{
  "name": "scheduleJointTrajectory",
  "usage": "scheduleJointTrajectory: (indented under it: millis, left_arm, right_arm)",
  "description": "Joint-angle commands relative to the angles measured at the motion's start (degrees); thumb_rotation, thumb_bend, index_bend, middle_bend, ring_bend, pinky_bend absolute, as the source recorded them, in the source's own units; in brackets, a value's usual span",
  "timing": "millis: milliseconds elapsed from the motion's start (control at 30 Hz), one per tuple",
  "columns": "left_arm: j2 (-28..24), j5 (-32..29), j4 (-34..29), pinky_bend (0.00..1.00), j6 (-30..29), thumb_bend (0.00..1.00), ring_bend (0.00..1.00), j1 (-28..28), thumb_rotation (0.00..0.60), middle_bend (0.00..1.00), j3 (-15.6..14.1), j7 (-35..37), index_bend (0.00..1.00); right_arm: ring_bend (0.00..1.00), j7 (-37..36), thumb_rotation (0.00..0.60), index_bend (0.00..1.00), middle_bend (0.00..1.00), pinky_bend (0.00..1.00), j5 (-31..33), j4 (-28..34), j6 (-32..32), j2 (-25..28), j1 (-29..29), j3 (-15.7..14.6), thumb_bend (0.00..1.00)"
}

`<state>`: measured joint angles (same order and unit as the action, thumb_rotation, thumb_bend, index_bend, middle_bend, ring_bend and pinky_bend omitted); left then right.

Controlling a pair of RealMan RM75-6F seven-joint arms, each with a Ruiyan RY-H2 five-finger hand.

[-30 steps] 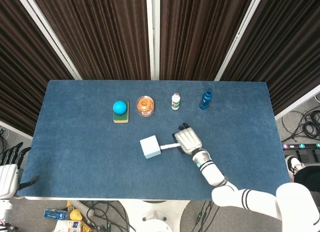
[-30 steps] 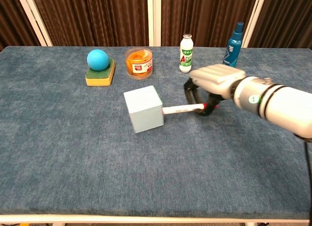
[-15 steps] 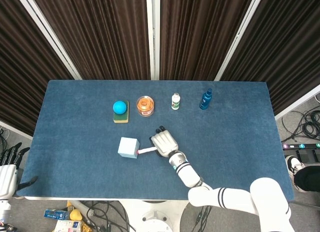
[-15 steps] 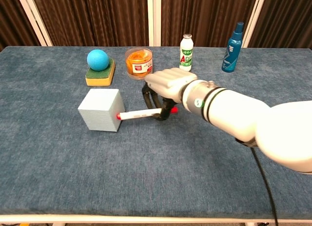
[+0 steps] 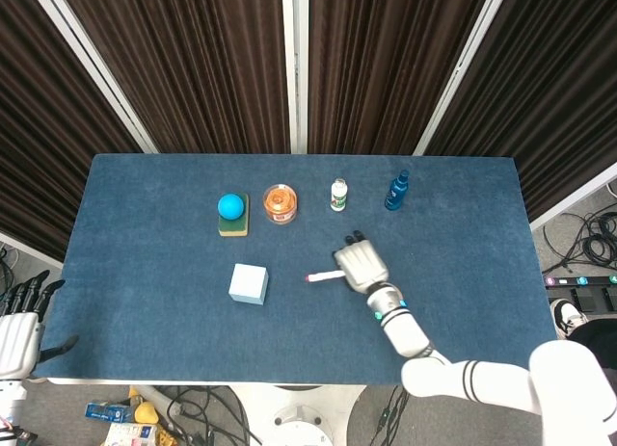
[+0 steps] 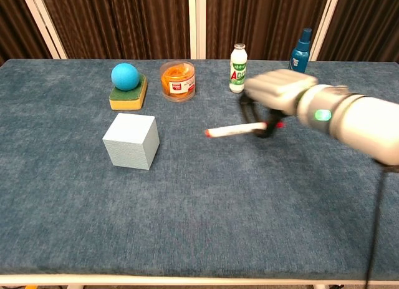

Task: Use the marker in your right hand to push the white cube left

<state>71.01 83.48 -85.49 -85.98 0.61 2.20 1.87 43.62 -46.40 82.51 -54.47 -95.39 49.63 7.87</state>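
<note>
The white cube (image 5: 249, 283) (image 6: 131, 140) stands alone on the blue table (image 5: 145, 273), left of centre. My right hand (image 5: 361, 266) (image 6: 274, 97) grips a white marker (image 5: 325, 275) (image 6: 234, 130) with a red tip pointing left. A wide gap of bare cloth separates the marker tip from the cube. My left hand (image 5: 21, 321) hangs off the table's left edge with its fingers apart, holding nothing.
Along the back stand a blue ball (image 5: 229, 206) on a yellow-green sponge (image 5: 232, 224), an orange jar (image 5: 280, 203), a small white bottle (image 5: 338, 195) and a blue spray bottle (image 5: 395, 190). The spray bottle sits just behind my right forearm in the chest view.
The cube was pushed left across the table by the marker tip. My right hand has since drawn back to the right with the marker, leaving the cube standing alone.
</note>
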Motion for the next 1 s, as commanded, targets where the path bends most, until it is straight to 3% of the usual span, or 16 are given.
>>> scheduleJointTrajectory:
  millis: [33, 67, 133, 233, 467, 700, 833, 1000]
  left_arm:
    - [-0.02, 0.14, -0.28, 0.1, 0.07, 0.19, 0.1, 0.18, 0.6, 0.16, 0.04, -0.28, 0.22]
    - [-0.03, 0.23, -0.39, 0.1, 0.0, 0.19, 0.1, 0.21, 0.6, 0.16, 0.04, -0.36, 0.22]
    - [-0.05, 0.4, -0.57, 0.1, -0.24, 0.19, 0.1, 0.21, 0.6, 0.16, 0.06, -0.52, 0.22]
    - [-0.06, 0.33, -0.68, 0.1, -0.46, 0.19, 0.1, 0.07, 0.6, 0.16, 0.03, -0.58, 0.22]
    - [0.05, -0.1, -0.07, 0.1, -0.5, 0.19, 0.1, -0.12, 0.6, 0.16, 0.08, 0.21, 0.22]
    - [0.63, -0.57, 0.74, 0.1, 0.62, 0.19, 0.1, 0.65, 0.6, 0.16, 0.5, 0.5, 0.22]
    - [0.66, -0.72, 0.57, 0.1, 1.27, 0.19, 0.1, 1.23, 0.6, 0.16, 0.74, -0.01, 0.22]
    - [0.92, -0.64, 0.21, 0.1, 1.77, 0.19, 0.1, 1.83, 0.6, 0.16, 0.85, -0.71, 0.22]
  right_arm:
    - [0.11, 1.6, 0.6, 0.45, 0.41, 0.11, 2.54, 0.75, -0.09, 1.87, -1.13, -2.0, 0.37]
    - [0.07, 2.03, 0.6, 0.36, 0.35, 0.1, 3.27, 0.83, 0.16, 2.09, -1.13, -2.34, 0.34]
    - [0.04, 2.39, 0.6, 0.26, 0.28, 0.09, 4.3, 1.14, 0.38, 2.4, -1.25, -2.91, 0.29]
    - [0.02, 1.31, 0.6, 0.21, 0.23, 0.08, 4.27, 2.28, -0.45, 3.23, -2.23, -3.49, 0.24]
    - [0.01, -9.46, 0.6, 0.17, 0.2, 0.07, -5.05, 9.9, -9.04, 12.71, -9.73, -4.45, 0.24]
    - [0.0, -27.08, 0.6, 0.15, 0.13, 0.06, -21.04, 16.42, -22.83, 26.56, -23.36, -10.06, 0.24]
    - [0.0, -34.44, 0.6, 0.12, 0.09, 0.03, -28.75, 16.41, -30.8, 30.37, -30.58, -13.65, 0.24]
    - [0.0, -37.72, 0.6, 0.12, 0.08, 0.03, -34.45, 15.89, -38.56, 31.32, -37.19, -15.38, 0.24]
